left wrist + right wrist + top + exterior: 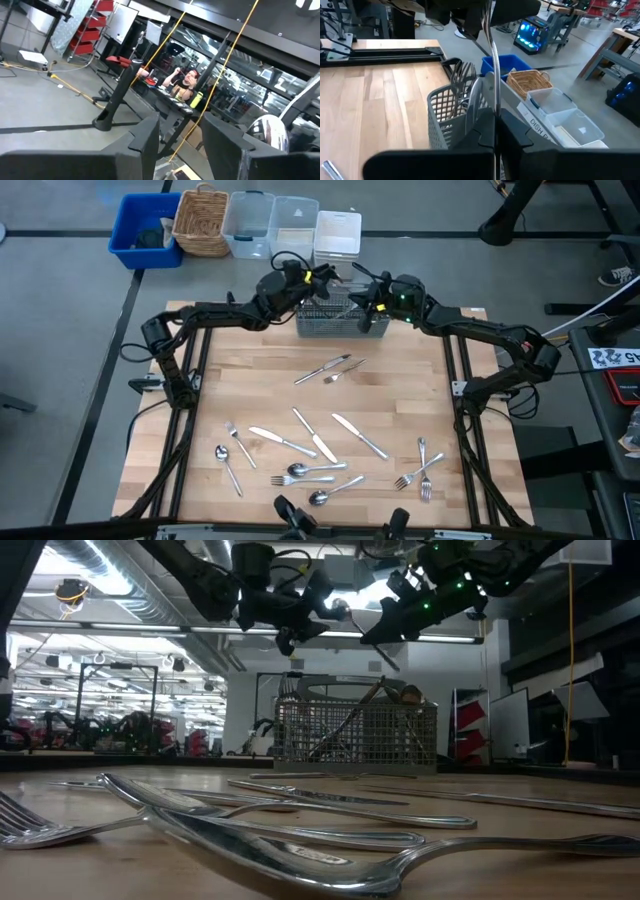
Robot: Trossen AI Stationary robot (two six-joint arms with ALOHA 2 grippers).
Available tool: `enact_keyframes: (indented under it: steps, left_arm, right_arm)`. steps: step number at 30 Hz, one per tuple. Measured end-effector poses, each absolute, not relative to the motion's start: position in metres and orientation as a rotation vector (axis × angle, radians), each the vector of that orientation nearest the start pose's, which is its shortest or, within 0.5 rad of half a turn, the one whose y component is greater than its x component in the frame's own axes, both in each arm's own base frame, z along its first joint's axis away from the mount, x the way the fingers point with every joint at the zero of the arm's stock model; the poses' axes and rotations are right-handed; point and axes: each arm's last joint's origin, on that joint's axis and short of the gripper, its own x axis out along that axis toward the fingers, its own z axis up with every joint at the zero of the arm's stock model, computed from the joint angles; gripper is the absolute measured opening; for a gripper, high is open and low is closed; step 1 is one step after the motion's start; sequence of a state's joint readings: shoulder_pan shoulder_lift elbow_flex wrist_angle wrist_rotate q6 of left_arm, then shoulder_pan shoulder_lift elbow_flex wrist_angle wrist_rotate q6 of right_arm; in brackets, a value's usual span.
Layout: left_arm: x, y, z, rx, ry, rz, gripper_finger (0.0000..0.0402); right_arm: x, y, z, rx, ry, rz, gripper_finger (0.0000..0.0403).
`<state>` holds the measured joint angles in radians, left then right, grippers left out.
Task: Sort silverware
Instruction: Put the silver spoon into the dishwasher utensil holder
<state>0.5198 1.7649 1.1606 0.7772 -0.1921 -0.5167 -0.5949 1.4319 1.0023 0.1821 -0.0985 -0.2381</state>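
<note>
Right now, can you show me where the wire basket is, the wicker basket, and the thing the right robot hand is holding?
wire-mesh basket [341, 323]: high view, on its mesh front wall.
wicker basket [202, 221]: high view, on its woven side.
piece of silverware [494, 75]: right wrist view, on its thin handle, pinched in the right gripper [497, 131].

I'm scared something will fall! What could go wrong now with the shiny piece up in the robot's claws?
The right gripper pinches a slim utensil high above the mesh basket, and the left gripper is empty and part open nearby. If the right gripper lets go badly, it might drop outside the basket. The two arms are very close, so they could bump. Forks already in the basket might block the new piece.
</note>
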Motion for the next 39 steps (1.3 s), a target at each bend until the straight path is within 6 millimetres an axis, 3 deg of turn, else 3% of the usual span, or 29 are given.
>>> enact_keyframes:
  steps: [15, 26, 34, 39]
  left_arm:
    - [0.363, 0.172, 0.289, -0.435, -0.309, 0.562, 0.0132]
    - [0.357, 0.184, 0.289, -0.407, -0.307, 0.592, 0.0132]
    - [0.353, 0.191, 0.288, -0.391, -0.305, 0.615, 0.0132]
    - [0.352, 0.193, 0.288, -0.363, -0.294, 0.629, 0.0132]
  right_arm:
    - [0.271, -0.179, 0.295, -0.151, 0.282, -0.441, 0.0006]
    - [0.265, -0.18, 0.302, -0.192, 0.282, -0.551, 0.0005]
    - [0.244, -0.184, 0.305, -0.167, 0.389, -0.674, 0.0005]
    - [0.231, -0.194, 0.295, -0.098, 0.493, -0.706, 0.0004]
